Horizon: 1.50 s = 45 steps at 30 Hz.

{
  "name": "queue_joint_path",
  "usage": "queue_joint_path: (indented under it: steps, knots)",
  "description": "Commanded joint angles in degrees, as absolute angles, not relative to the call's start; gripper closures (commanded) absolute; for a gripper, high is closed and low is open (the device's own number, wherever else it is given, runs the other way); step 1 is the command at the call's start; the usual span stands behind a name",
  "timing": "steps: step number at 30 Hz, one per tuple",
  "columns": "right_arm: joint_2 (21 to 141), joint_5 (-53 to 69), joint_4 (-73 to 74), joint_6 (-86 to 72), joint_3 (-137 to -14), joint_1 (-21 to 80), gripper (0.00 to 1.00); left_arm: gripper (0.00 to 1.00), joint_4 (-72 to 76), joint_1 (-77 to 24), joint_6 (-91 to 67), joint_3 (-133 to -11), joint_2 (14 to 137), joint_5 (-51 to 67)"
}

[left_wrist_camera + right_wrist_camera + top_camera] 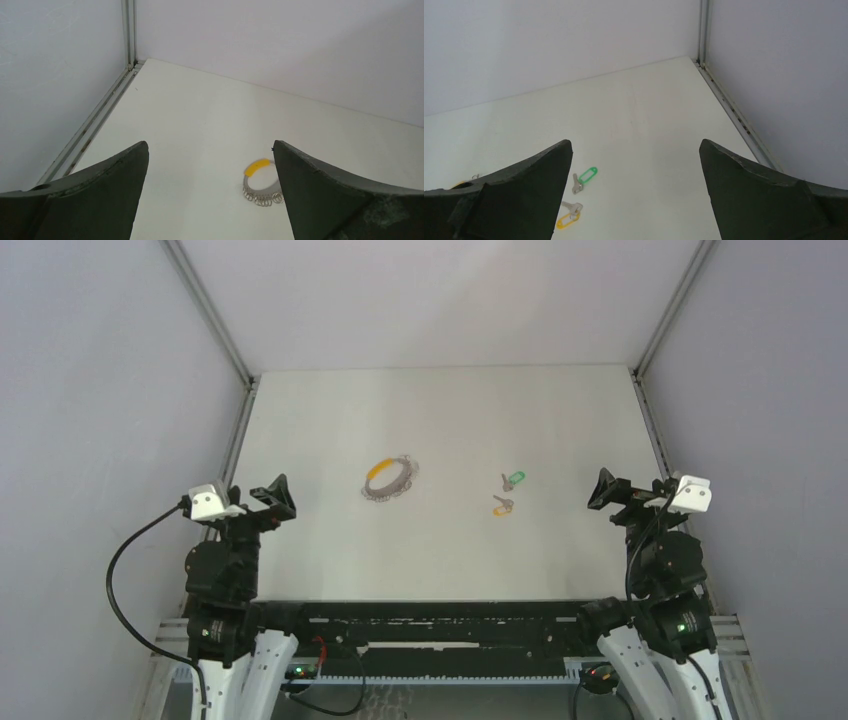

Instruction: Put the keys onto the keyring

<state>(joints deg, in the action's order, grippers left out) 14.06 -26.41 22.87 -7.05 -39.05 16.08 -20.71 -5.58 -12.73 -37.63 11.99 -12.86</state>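
Top view: a large round grey metal keyring (391, 478) with a yellow-orange section on its rim lies flat on the white table (450, 410). A tiny grey metal green-headed key (513, 480) lies right of the keyring, well apart from it. A tiny grey metal orange-headed key (502, 506) also lies right of the keyring, just beside the green one on its near side. The left gripper (284, 497) sits left of the keyring and slightly nearer the bases. Its jaws are spread wide, holding and touching nothing. The right gripper (598, 490) sits far right of the keyring, beyond both keys, jaws also spread wide and empty.

Left wrist view: the two dark fingers (105, 195) stand fully apart with bare table in the gap. The keyring lies ahead on the table, next to the inner edge of the right-hand finger, which partly hides it. The yellow section is on the far side of the rim, and a cluster of small wire rings (262, 199) sits at the near side. The fingers are not in contact with the keyring.

Right wrist view: the dark fingers (524, 195) are wide apart, gripping nothing. Both keys lie on the table ahead, close to the left-hand finger, the green one farther and the orange one nearer. A yellow sliver above that finger may be the keyring, but too little shows to tell.
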Motion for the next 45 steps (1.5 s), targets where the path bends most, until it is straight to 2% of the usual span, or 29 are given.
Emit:
queue_joint_path:
  steps: [1,14,29,32,37,45]
  knots:
    - [15.14,-25.52,21.07,-7.98,-39.30,15.52,0.00,0.00,-19.42,-5.08,-12.87,-38.63,11.95,-11.66]
    - [16.46,-22.24,22.12,-9.74,-40.34,15.12,0.00,0.00,-18.99,-5.03,-12.81,-38.60,13.02,-8.26]
    - [26.86,-6.41,27.09,-15.60,-42.87,15.51,0.02,0.00,-19.78,-6.56,-23.58,-43.53,31.65,8.79]
    - [29.86,-3.23,25.56,-17.04,-42.12,15.76,0.04,0.00,-18.17,-11.08,-24.93,-43.44,36.22,7.11]
    - [33.93,-2.16,22.58,-18.60,-39.83,18.51,0.06,0.00,-16.88,-22.03,-25.23,-44.97,45.14,-2.19]
    - [42.71,-4.20,21.52,-19.10,-39.40,23.58,0.08,0.01,-11.22,-26.46,-25.04,-47.12,61.31,-5.62]
